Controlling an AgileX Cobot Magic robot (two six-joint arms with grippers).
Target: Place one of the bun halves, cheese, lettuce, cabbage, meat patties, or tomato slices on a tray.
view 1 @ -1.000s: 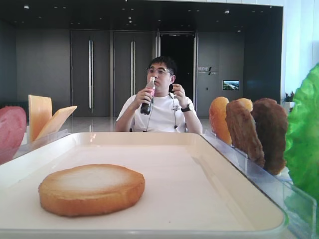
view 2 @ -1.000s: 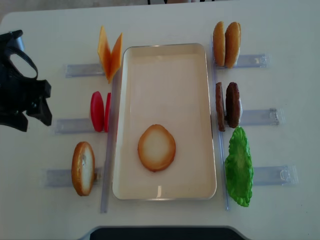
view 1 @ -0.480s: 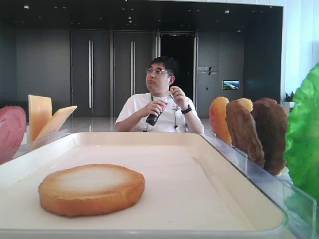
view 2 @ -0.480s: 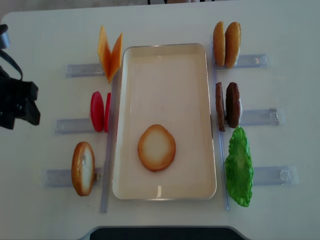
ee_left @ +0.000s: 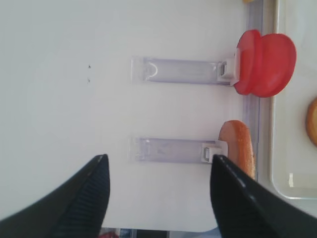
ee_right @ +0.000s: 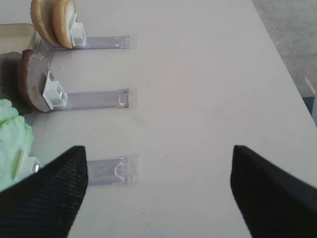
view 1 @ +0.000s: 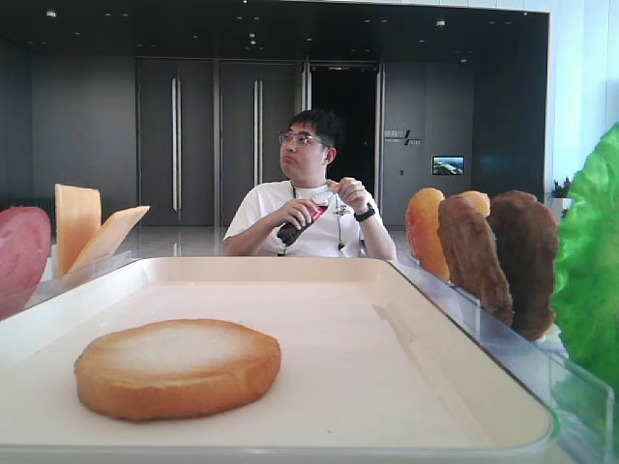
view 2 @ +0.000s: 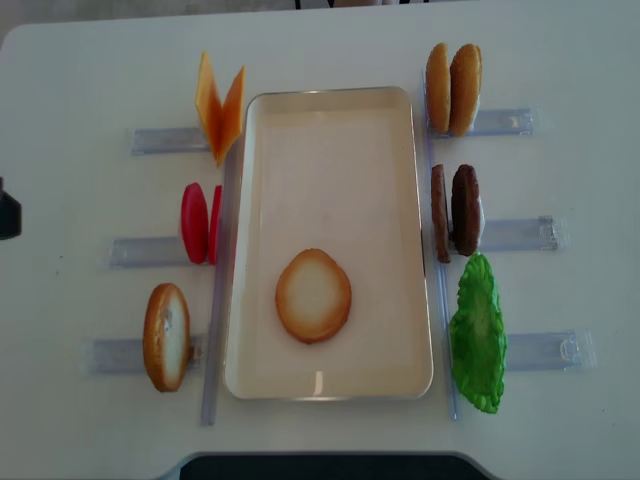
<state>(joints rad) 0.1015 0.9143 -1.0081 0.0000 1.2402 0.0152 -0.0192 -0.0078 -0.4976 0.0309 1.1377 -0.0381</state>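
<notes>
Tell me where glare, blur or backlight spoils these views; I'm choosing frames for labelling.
Low front view: bright right edge blows out behind the lettuce; hall dark, bun half sharp. Overhead view: table evenly bright, small glint on the tray rim. Wrist views: left claw and right claw fingers are dark, soft-edged shapes; the table looks washed out.

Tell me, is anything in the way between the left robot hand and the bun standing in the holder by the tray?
Nothing visible is. In the left wrist view the left gripper is open and empty over bare table. Only the clear holder strip lies between it and the standing bun half. The tray sits just beyond the bun.
</notes>
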